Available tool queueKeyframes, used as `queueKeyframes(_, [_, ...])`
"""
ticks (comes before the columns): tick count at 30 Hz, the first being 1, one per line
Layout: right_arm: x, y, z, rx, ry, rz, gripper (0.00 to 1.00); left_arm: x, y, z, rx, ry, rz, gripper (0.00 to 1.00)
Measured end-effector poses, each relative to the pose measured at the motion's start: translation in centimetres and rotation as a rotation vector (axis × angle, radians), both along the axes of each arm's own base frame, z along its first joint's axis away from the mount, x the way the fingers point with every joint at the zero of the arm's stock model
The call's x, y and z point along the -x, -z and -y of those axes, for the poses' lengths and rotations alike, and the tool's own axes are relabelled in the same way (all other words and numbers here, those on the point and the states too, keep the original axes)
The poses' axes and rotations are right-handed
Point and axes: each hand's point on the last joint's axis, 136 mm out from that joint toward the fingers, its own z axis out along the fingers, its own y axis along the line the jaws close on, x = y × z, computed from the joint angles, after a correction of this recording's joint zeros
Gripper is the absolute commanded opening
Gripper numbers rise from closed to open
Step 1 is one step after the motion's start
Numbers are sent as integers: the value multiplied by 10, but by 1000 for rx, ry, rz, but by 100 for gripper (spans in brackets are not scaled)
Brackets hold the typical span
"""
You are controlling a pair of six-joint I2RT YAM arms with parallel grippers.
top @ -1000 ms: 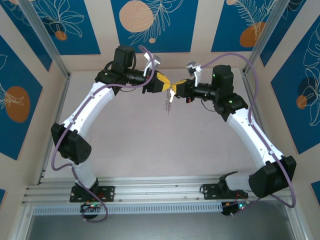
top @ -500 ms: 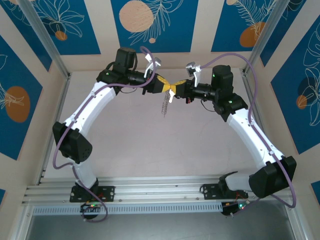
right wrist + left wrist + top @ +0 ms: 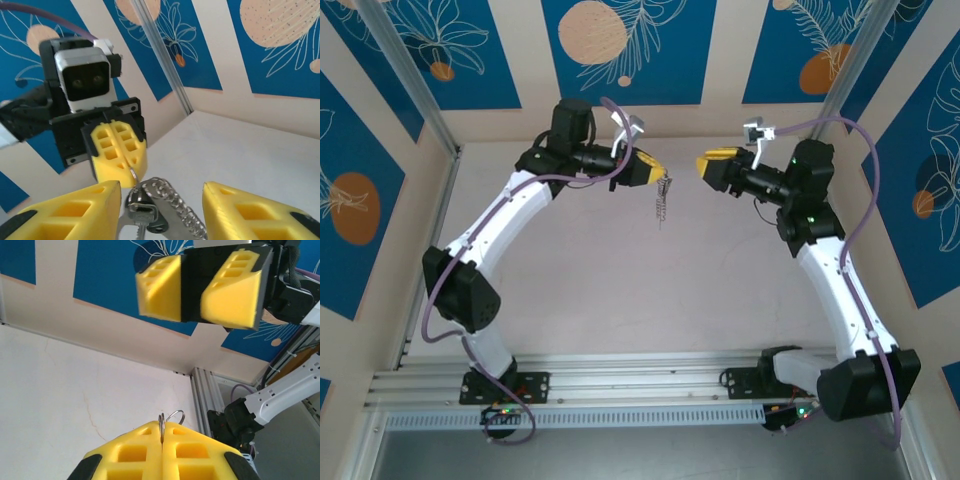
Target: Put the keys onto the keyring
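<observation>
My left gripper [image 3: 658, 172] is shut on a thin metal ring [image 3: 161, 421] whose top pokes out between the yellow fingertips [image 3: 145, 440]. Below that ring [image 3: 132, 175] dangles a bunch. It holds the keyring [image 3: 176, 205], a grey flattened loop fringed with small silvery links, and the keys [image 3: 144, 221], a silvery one beside a black head [image 3: 161, 231]. From above the bunch [image 3: 662, 206] hangs over the table. My right gripper [image 3: 704, 163] stands open a short way to the right. Its fingers [image 3: 75, 210] point towards the bunch without touching it.
The pale table [image 3: 620, 290] lies under the bunch. Aluminium posts [image 3: 415, 80] and blue patterned panels [image 3: 620, 50] wall in the back and sides. The left gripper [image 3: 120, 145] faces the right wrist camera closely, and the right gripper [image 3: 200, 287] hangs opposite the left one.
My right gripper has opened and drawn back to the right, away from the left gripper. The bunch now hangs from the left gripper alone.
</observation>
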Motion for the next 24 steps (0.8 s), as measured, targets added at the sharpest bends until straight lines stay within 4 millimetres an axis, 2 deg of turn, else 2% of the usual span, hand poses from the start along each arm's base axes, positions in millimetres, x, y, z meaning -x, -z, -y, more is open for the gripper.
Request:
queueKeyframes(3, [11, -7, -2, -29, -33, 19, 57, 3, -9, -1, 21, -7, 25, 0])
queueKeyframes(12, [30, 6, -23, -52, -151, 7, 62, 20, -39, -2, 87, -25, 95, 0])
queueKeyframes(19, [47, 5, -45, -47, -237, 23, 63, 25, -47, -1, 115, -31, 109, 0])
queueKeyframes(24, [43, 12, -50, -38, -250, 13, 63, 27, -48, 1, 119, -26, 103, 0])
